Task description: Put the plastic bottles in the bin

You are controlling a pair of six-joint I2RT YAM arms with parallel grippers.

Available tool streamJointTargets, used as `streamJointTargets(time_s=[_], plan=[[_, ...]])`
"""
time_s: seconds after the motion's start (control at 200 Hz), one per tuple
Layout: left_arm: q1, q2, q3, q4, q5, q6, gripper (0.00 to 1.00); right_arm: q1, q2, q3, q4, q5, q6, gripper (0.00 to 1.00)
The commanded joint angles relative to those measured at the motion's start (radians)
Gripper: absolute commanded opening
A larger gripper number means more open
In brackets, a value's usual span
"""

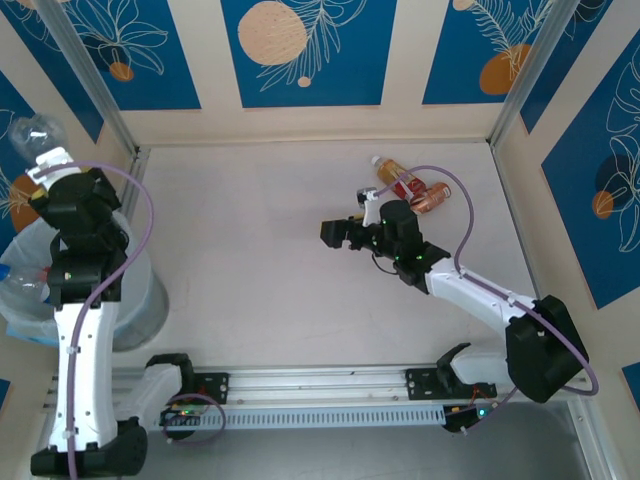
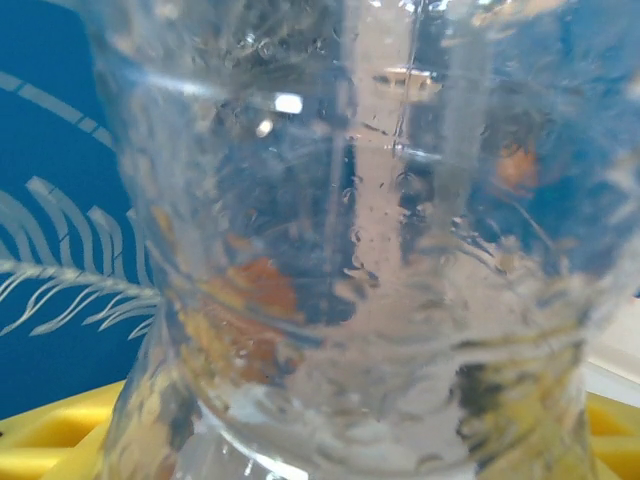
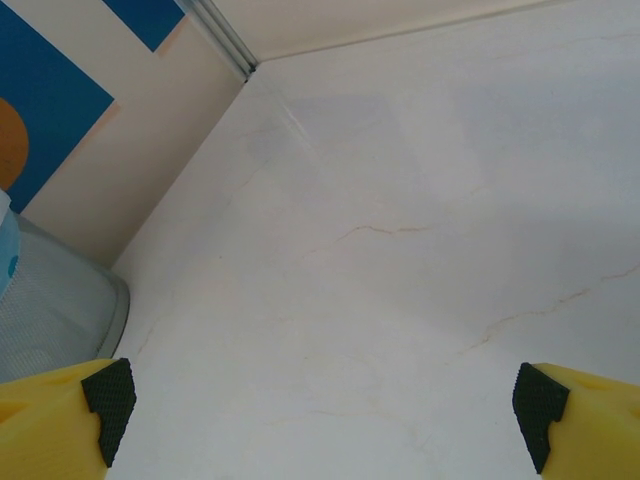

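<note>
My left gripper [image 1: 47, 168] is raised at the far left, shut on a clear plastic bottle [image 1: 38, 134] that stands above the bin [image 1: 140, 300]. In the left wrist view this wet, clear bottle [image 2: 340, 240] is pressed close to the lens, with yellow fingers [image 2: 50, 435] at the bottom corners. The bin holds a translucent bag with clear plastic [image 1: 22, 288] in it. Two more bottles lie at the back right, one with amber liquid and a red label [image 1: 400, 182] and a coppery one [image 1: 433, 197]. My right gripper [image 1: 338, 232] [image 3: 325, 420] is open just in front of them, pointing left over bare table.
Patterned blue and cream walls close in the table on the left, back and right. The bin's grey mesh wall [image 3: 50, 320] stands at the left edge of the right wrist view. A metal rail [image 1: 320, 385] with the arm bases runs along the near edge.
</note>
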Motion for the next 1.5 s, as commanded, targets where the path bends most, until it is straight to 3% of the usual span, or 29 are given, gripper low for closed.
streamJointTargets(time_s=[0.0,0.22,0.49,0.715,0.965,1.495], plan=[[0.063,-0.028,-0.051,0.047,0.014,-0.098,0.41,0.004,0.024,0.032,0.026,-0.034,-0.030,0.99],[0.159,-0.016,-0.115,0.017,0.155,-0.222,0.41,0.006,0.037,0.049,0.003,-0.055,-0.031,0.99],[0.186,0.005,-0.166,-0.028,0.205,-0.300,0.43,0.006,0.019,0.028,-0.007,-0.043,-0.023,0.99],[0.191,0.033,-0.118,-0.157,0.172,-0.362,0.77,0.006,0.009,0.026,-0.012,-0.031,-0.031,0.99],[0.190,0.077,0.000,-0.250,0.286,-0.348,0.99,0.009,0.020,0.029,-0.004,-0.032,-0.022,0.99],[0.227,0.116,0.021,-0.315,0.228,-0.379,0.99,0.011,0.041,0.044,-0.018,-0.029,-0.032,0.99]])
